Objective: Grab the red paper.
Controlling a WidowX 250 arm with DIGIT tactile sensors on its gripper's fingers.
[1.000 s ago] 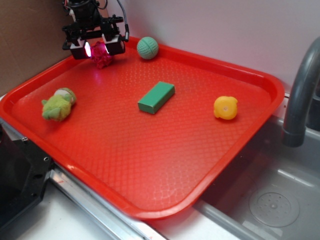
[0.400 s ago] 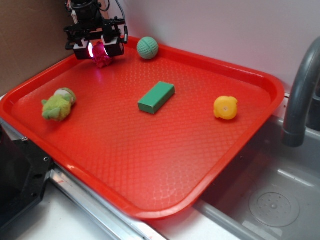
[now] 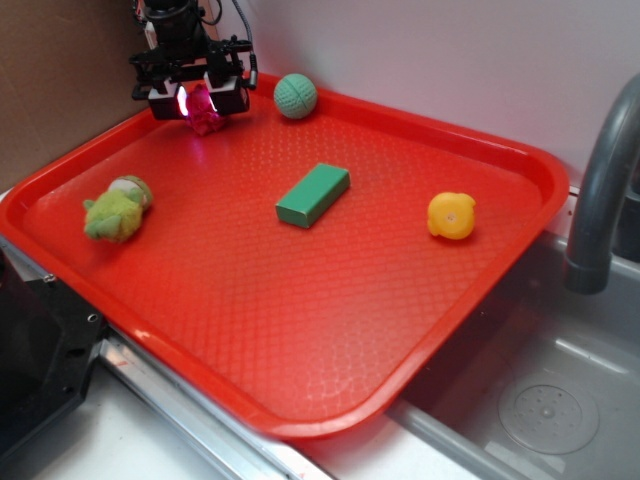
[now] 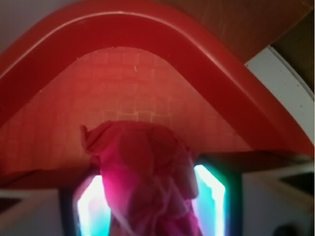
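Note:
The red paper (image 3: 204,108), a crumpled crimson wad, is at the far left corner of the red tray (image 3: 300,300). My gripper (image 3: 200,103) stands over it with a finger on each side, shut on the wad. In the wrist view the red paper (image 4: 147,177) fills the gap of the gripper (image 4: 150,201) and presses against both glowing pads (image 4: 212,196). Its top pokes out past the fingertips toward the tray's curved corner rim (image 4: 147,29). Whether the wad touches the tray floor is unclear.
On the tray lie a green ball (image 3: 295,96) just right of the gripper, a green block (image 3: 313,194) in the middle, a yellow toy (image 3: 451,215) at the right and a green plush toy (image 3: 118,208) at the left. A sink with a grey faucet (image 3: 600,180) lies to the right.
The gripper has stayed about where it was, its fingers drawn closer around the red paper. Nothing else moved.

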